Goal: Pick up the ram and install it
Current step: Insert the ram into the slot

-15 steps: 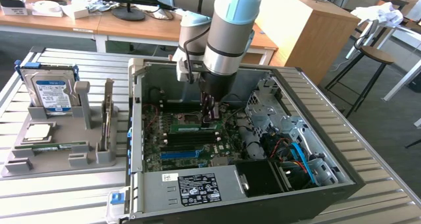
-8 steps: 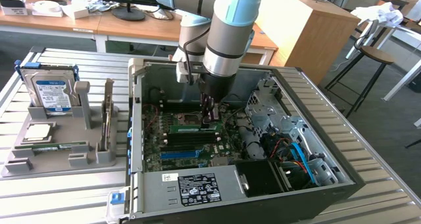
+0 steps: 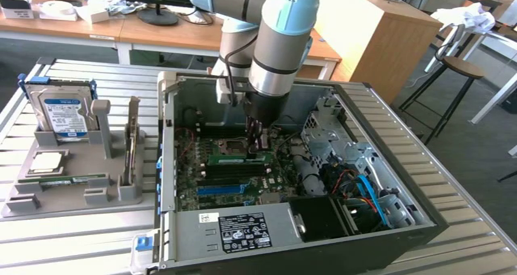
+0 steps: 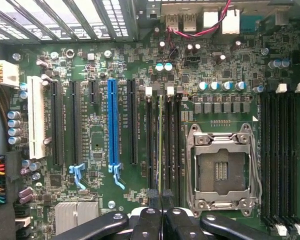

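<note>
The ram [image 3: 239, 159] is a thin green stick standing on edge on the motherboard [image 3: 212, 187] inside the open computer case [image 3: 388, 166]. In the wrist view the ram [image 4: 160, 145] appears edge-on as a thin line running along a black memory slot beside the CPU socket [image 4: 221, 167]. My gripper [image 3: 258, 145] reaches down into the case over the ram's end at the exterior view's right. Its black fingers [image 4: 149, 217] are pressed together on the stick's top edge, so the gripper [image 4: 161, 199] is shut on the ram.
A grey holder [image 3: 72, 196] at the exterior view's left carries a hard drive [image 3: 62, 108], an upright expansion card [image 3: 132, 143], a CPU [image 3: 46, 162] and another green stick [image 3: 69, 180]. Blue slot [image 4: 112, 125], cables [image 3: 364, 187] and drive cage [image 3: 331, 139] crowd the case.
</note>
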Controlling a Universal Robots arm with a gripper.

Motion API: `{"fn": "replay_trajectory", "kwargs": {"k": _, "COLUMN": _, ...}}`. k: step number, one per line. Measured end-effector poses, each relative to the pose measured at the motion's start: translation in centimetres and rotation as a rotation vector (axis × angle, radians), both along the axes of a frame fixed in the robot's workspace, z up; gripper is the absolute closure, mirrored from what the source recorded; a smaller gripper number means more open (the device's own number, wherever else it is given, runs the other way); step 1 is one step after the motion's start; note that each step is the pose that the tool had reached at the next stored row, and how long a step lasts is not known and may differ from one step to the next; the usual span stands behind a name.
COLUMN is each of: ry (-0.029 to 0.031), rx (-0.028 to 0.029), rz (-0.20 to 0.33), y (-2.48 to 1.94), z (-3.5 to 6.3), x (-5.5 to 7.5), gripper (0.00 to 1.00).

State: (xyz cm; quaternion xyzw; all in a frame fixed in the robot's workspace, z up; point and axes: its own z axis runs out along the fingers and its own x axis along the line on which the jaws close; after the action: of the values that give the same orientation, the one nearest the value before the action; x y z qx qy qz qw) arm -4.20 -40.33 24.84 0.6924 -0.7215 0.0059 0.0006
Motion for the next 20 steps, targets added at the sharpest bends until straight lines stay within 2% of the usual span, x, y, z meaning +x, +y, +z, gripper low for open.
{"fn": "replay_trajectory", "kwargs": {"k": 20, "ry": 0.0009, "rx": 0.0, "rz": 0.003, "y": -0.16, "z": -0.11, "x": 0.05, "gripper": 0.89}}
